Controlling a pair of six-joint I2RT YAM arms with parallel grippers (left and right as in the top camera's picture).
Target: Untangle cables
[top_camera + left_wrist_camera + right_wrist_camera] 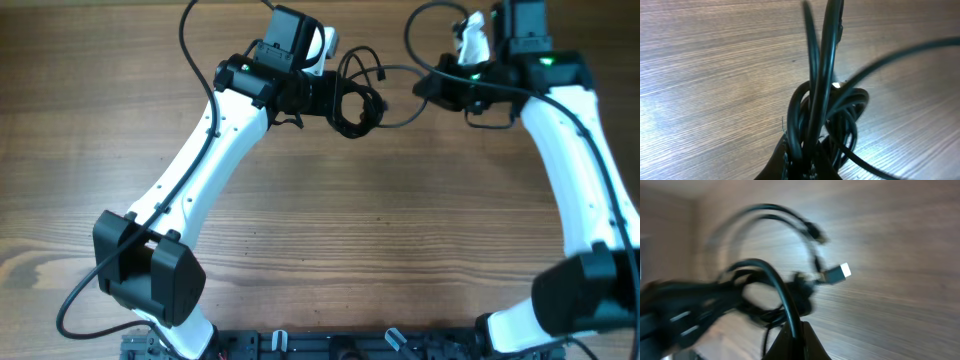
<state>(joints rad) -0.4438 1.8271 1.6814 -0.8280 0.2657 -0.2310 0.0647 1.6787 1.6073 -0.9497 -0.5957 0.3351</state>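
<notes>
The cables [358, 100] are a knotted bundle of thin black cords held above the table at the back centre. My left gripper [322, 98] is shut on the bundle's left side; in the left wrist view the cords [825, 115] rise from between my fingers [807, 165]. My right gripper [428, 88] is shut on one cord that runs from the bundle to the right. In the right wrist view that cord [785, 295] arches up from my closed fingers [797, 335], and a silver plug end [837, 272] hangs beyond the blurred bundle.
The wooden table [380, 230] spreads below both arms. The arm bases and their thicker black wires stand along the front edge [330, 345]. A loose cord loop [362, 62] sticks out behind the bundle.
</notes>
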